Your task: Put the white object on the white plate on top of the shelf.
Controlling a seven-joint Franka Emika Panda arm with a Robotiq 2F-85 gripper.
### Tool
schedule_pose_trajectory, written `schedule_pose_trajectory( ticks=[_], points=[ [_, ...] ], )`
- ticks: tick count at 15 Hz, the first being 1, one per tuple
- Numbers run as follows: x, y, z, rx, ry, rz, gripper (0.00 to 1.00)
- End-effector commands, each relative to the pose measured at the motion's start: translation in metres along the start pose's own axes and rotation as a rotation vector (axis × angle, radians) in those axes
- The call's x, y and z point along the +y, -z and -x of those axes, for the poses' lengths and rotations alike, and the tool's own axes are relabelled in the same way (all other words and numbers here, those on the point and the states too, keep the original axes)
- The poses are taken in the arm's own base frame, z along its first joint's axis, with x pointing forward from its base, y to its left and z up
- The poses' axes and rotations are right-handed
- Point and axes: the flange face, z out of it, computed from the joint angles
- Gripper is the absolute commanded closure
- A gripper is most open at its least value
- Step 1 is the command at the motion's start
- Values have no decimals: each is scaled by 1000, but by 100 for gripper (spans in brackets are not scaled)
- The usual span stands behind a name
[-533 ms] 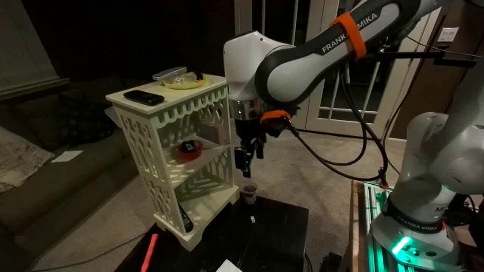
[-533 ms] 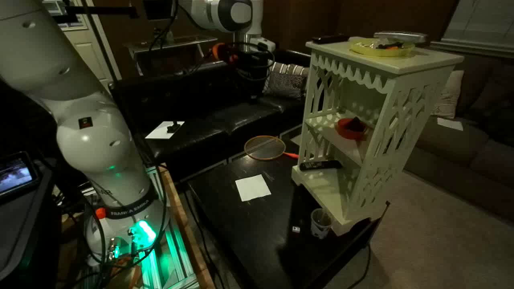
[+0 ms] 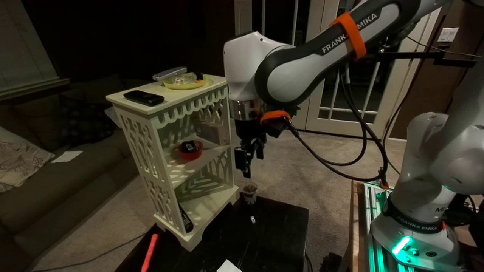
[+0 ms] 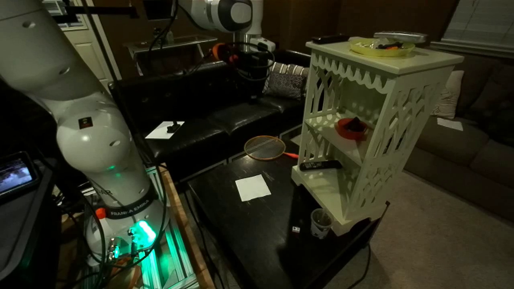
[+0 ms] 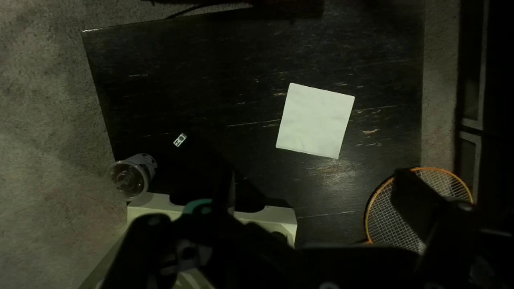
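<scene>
A black-marked white piece (image 5: 180, 139), likely the one sought and presumed light, stiff and best pinched across its narrow width, is seen near a printed cup (image 4: 321, 228) on a dark table (image 5: 237, 76) below a wide-spread, empty gripper (image 3: 253, 164).

Bare table (image 5: 229, 106) is stretching between the white block (image 5: 180, 140) and the sheet (image 5: 315, 120). A cup (image 4: 321, 224) is crowding one corner of the shelf (image 4: 327, 186). Items (image 4: 392, 46) are cluttering the plate (image 4: 377, 52).

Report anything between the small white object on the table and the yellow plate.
Yes: the shelf itself. Its top board lies between the small white object, low in front, and the yellow plate above, so lifting it up and over seems necessary.
</scene>
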Motion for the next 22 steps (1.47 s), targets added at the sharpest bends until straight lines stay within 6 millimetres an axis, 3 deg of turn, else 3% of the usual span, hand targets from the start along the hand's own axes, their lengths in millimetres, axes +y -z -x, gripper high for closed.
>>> schedule_pose_trajectory(
  ticks=[1,4,7,10,12,14,18,19,22],
  points=[
    [0,0,0,-1,0,0,0],
    [0,0,0,-1,0,0,0],
    [1,-25,-21,54,84,-17,0],
    [-2,-70,-48,182,214,40,0],
    [-3,-113,-62,220,308,103,0],
    [8,-143,-75,216,377,177,0],
    [55,-214,-99,135,350,384,0],
    [48,-191,-83,152,367,299,0],
    [63,-219,-95,123,354,345,0]
  ],
)
